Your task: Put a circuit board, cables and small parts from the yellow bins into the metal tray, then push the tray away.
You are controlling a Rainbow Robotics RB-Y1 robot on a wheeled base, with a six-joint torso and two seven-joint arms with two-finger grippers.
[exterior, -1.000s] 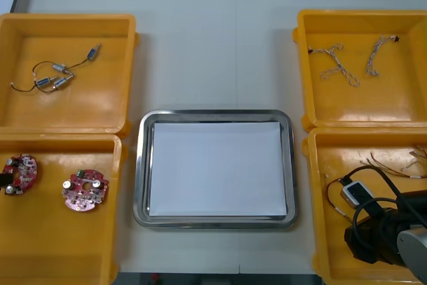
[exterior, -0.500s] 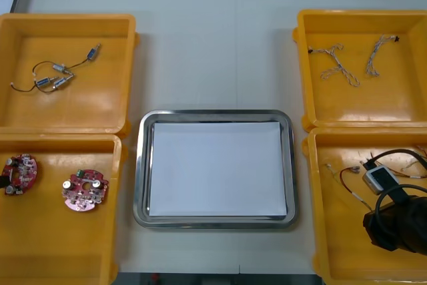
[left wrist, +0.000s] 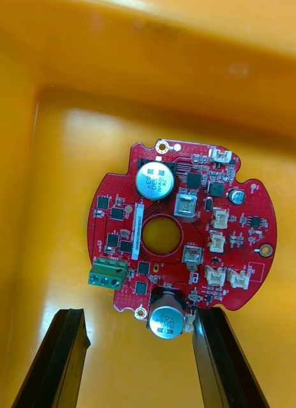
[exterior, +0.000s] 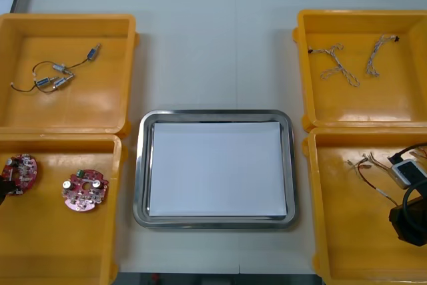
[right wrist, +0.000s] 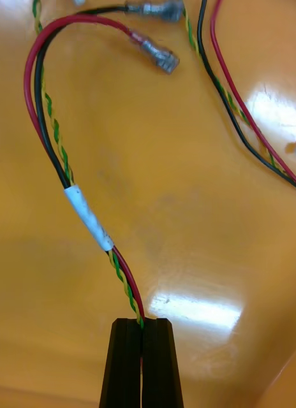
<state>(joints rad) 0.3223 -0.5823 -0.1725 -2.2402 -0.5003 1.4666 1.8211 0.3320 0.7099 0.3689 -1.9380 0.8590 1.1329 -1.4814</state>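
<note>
Red board (left wrist: 180, 233) by spread left pincer (left wrist: 140, 314), right pincer (right wrist: 142, 322) clamping cable (right wrist: 88, 218)

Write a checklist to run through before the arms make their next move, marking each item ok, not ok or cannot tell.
1. Right gripper shut on the cable: ok.
2. That cable free of the other cable in the bin: cannot tell.
3. Left gripper open over the circuit board: ok.
4. That circuit board apart from the second board: ok.
5. Tray has bare room inside: ok.
</note>
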